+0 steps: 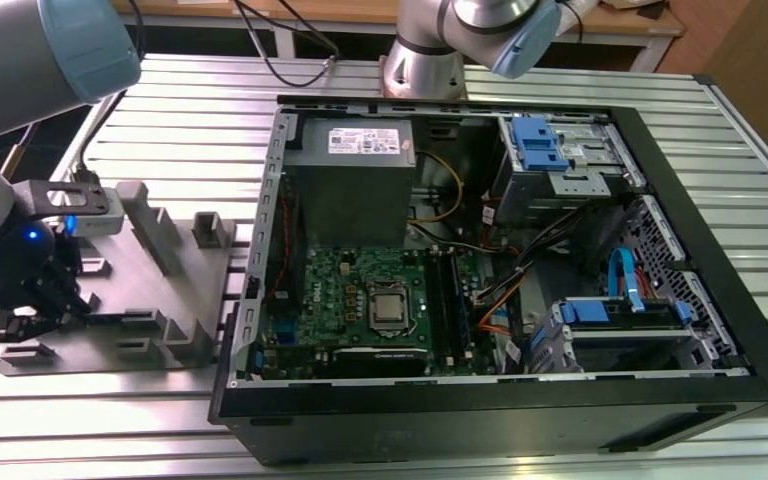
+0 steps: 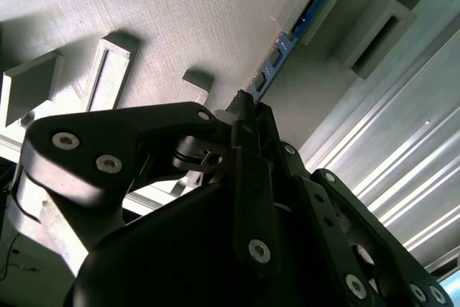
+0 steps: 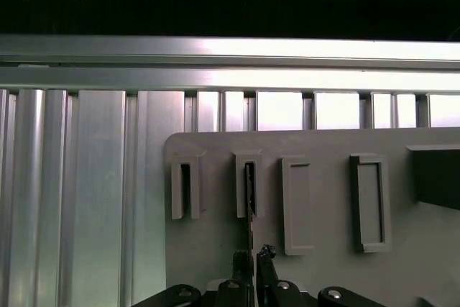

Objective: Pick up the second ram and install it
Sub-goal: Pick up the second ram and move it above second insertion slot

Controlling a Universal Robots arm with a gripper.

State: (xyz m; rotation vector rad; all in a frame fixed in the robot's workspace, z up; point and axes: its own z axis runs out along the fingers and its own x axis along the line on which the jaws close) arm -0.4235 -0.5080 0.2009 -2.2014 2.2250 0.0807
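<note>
The second ram (image 2: 291, 37) stands on edge in the grey tray (image 2: 180, 12), a thin blue-green board with its far end in a slotted block. In the first wrist view the second ram (image 3: 249, 210) shows edge-on, running from a slot block down to my gripper (image 3: 254, 257). The black fingers sit on either side of its near end, pressed against it. In the second wrist view my gripper (image 2: 248, 109) closes around that same end. In the exterior view my gripper (image 1: 31, 320) hangs low over the tray (image 1: 157, 300) at the left.
The open computer case (image 1: 704, 300) lies to the exterior view's right of the tray, with the green motherboard (image 1: 344, 285) and its long black slots (image 1: 448, 300) inside. Upright grey blocks (image 1: 211, 230) rise from the tray. All rest on a ribbed aluminium table (image 1: 184, 100).
</note>
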